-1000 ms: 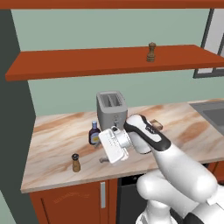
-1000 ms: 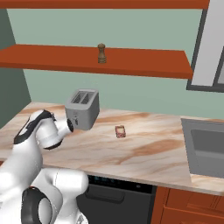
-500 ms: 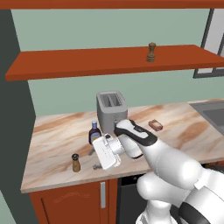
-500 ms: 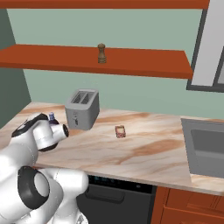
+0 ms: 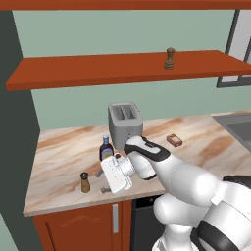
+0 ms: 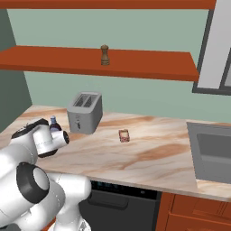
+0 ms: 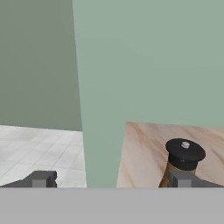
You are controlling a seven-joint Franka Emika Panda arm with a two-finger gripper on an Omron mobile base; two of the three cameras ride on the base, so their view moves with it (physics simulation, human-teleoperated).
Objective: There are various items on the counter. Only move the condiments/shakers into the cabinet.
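Jaws stand fully apart, with nothing between them: the gripper (image 5: 104, 182) hangs low over the front of the counter (image 5: 63, 162), pointed toward the light-wood shaker (image 5: 85, 182). In the hand view that shaker (image 7: 183, 162) sits off to one side, right behind one fingertip (image 7: 183, 178) rather than centred in the gap, so the approach is not yet lined up.

Taking the shaker as the landmark: the sauce bottle (image 5: 106, 149) stands just behind it and toward the toaster (image 5: 125, 124), which is further back again. The small orange-brown block (image 5: 174, 140) lies well off past the toaster and should be left alone, as should the toaster. High above and beyond, the brown mill (image 5: 169, 58) already stands on the shelf (image 5: 98, 69).

To do this step well, I would shift the hand sideways until the shaker's body sits midway between the fingers, then advance at mid-height so the pads close on the wood below the black top, not on the cap. The shaker is slim and upright near the counter's front edge; a fingertip bumping it off-centre could tip it or push it toward the bottle, so centring should come before closing.
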